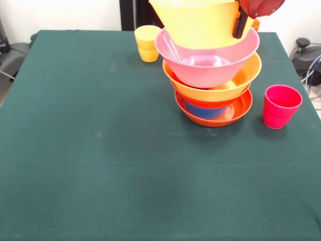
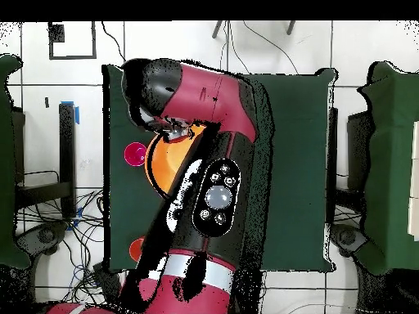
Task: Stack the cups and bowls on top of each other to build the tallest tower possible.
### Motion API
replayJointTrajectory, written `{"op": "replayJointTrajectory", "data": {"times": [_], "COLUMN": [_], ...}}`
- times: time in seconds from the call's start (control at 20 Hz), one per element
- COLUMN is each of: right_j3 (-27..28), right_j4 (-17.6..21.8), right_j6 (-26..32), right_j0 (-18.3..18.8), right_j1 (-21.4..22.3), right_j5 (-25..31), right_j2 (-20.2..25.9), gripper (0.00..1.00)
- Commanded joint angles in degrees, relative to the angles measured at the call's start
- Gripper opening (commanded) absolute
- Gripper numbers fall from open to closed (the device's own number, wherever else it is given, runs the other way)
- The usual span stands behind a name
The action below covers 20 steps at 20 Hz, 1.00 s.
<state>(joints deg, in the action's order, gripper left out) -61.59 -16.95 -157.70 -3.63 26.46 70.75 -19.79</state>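
My pincer (image 1: 241, 22) is at the top edge of the front view, clamped on the rim of a big yellow bowl (image 1: 200, 22); one dark finger runs down the outside of the bowl wall, the other I can't see. That yellow bowl hangs tilted w/ its base dipping into the pink bowl (image 1: 205, 57), top of the tower (image 1: 213, 80); can't tell if it's touching. Below the pink one sits a wide orange bowl (image 1: 235, 83), then a blue bowl (image 1: 203, 109) nested in a shallow red-orange bowl (image 1: 228, 114) at the bottom, on the green counter (image 1: 100, 150). Yellow cup (image 1: 147, 42) stands upright just behind-left of the pile, near but apart. Red-pink cup (image 1: 281, 105) upright to the right, also apart. Overhead, my arm (image 2: 204, 180) covers most of the stack; only an orange arc, the red-pink cup and an orange-red cup show beside it.
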Motion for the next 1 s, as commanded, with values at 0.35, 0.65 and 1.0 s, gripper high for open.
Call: {"op": "replayJointTrajectory", "data": {"times": [0.35,0.65,1.0], "right_j3": [0.69,1.0,0.79], "right_j4": [2.64,3.13,3.34], "right_j6": [4.18,4.06,4.61], "right_j0": [1.61,1.52,1.91], "right_j1": [-0.38,-0.79,-1.43], "right_j5": [-1.41,-1.86,-4.0], "right_j2": [6.19,5.85,6.16], "gripper": [0.0,0.0,0.0]}}
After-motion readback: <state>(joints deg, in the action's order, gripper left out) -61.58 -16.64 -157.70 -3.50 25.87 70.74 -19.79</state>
